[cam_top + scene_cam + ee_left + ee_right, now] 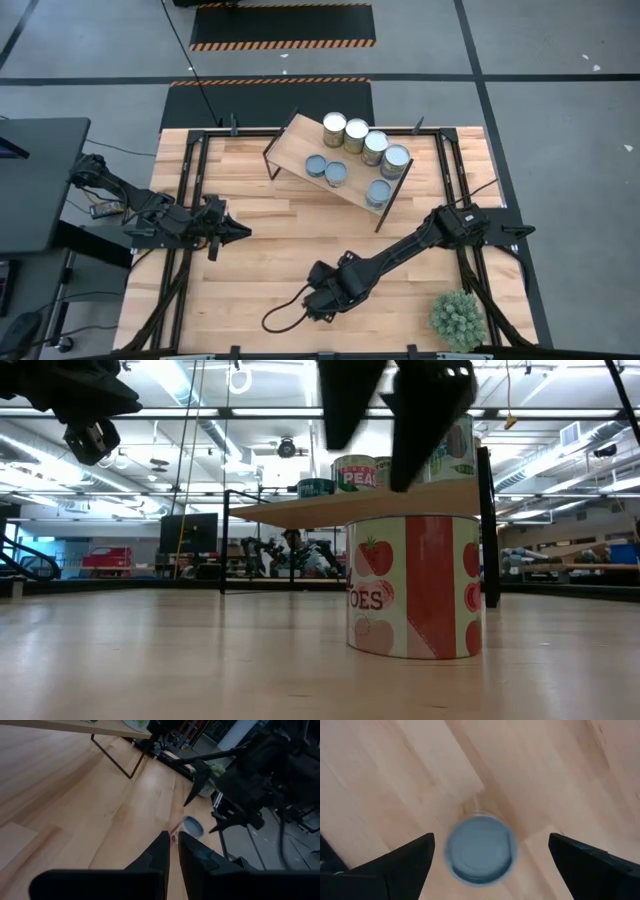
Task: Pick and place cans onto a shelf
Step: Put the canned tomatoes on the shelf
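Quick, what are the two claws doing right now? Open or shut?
Left claw: shut, holding nothing, over the table's left side.
Right claw: wide open, above a can, not holding it.

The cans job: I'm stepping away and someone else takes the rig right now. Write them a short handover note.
Right gripper: jaws wide open, hovering directly above the last can, which stands on the table near the front; nothing held.
Left gripper: jaws shut, empty, waiting at the table's left side.
Shelf: seven cans on it, four wider ones along the back edge, three smaller blue-grey ones in front.
Done: seven placed.
Left: lower the right gripper, close on the tomato can, carry it to the shelf.
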Controlling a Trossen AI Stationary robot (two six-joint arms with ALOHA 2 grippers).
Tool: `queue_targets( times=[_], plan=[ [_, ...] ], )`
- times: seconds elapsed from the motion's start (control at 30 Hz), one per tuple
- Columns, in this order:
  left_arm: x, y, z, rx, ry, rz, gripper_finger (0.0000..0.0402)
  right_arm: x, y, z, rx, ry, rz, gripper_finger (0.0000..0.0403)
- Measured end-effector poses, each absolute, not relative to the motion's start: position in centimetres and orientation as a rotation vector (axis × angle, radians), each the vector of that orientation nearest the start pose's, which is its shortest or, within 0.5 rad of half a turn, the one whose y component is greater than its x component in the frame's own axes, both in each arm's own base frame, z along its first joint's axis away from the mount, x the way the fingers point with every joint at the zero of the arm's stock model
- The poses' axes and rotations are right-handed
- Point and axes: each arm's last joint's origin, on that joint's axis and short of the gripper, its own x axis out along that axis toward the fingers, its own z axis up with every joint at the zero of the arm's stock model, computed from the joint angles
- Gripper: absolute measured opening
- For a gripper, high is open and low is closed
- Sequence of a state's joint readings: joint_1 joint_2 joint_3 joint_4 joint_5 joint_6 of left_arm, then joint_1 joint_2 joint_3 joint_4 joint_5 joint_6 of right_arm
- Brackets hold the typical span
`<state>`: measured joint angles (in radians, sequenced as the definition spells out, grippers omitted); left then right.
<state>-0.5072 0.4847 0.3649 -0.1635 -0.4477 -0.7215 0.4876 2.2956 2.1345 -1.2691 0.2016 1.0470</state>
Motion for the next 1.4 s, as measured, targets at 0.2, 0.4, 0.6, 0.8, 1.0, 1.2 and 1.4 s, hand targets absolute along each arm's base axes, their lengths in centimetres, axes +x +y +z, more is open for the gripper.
queue_targets(
  times=[0.2,0.4,0.6,0.8,1.0,1.2,1.4],
  plan=[
    [11.7,-5.1,23.0,-0.589,0.261,0.035,0.0043,40.8,21.1,21.6,0.465,1.301,-0.538,0.0399],
    [11.7,-5.1,23.0,-0.624,0.266,0.042,0.0043,41.0,21.1,21.3,0.587,1.3,-0.581,0.0399],
    [11.7,-5.1,23.0,-0.642,0.266,0.044,0.0043,41.2,21.1,20.9,0.605,1.269,-0.588,0.0399],
    [11.7,-5.1,23.0,-0.642,0.266,0.044,0.0043,41.0,21.2,19.6,0.603,1.313,-0.572,0.0399],
    [11.7,-5.1,23.0,-0.642,0.266,0.044,0.0043,40.8,21.2,18.6,0.605,1.343,-0.567,0.0399],
    [11.7,-5.1,23.0,-0.64,0.267,0.044,0.0043,40.7,21.2,17.4,0.592,1.353,-0.545,0.0398],
    [11.7,-5.0,22.8,-0.635,0.279,0.05,0.0043,40.7,20.9,16.1,0.624,1.372,-0.535,0.0386]
  ],
)
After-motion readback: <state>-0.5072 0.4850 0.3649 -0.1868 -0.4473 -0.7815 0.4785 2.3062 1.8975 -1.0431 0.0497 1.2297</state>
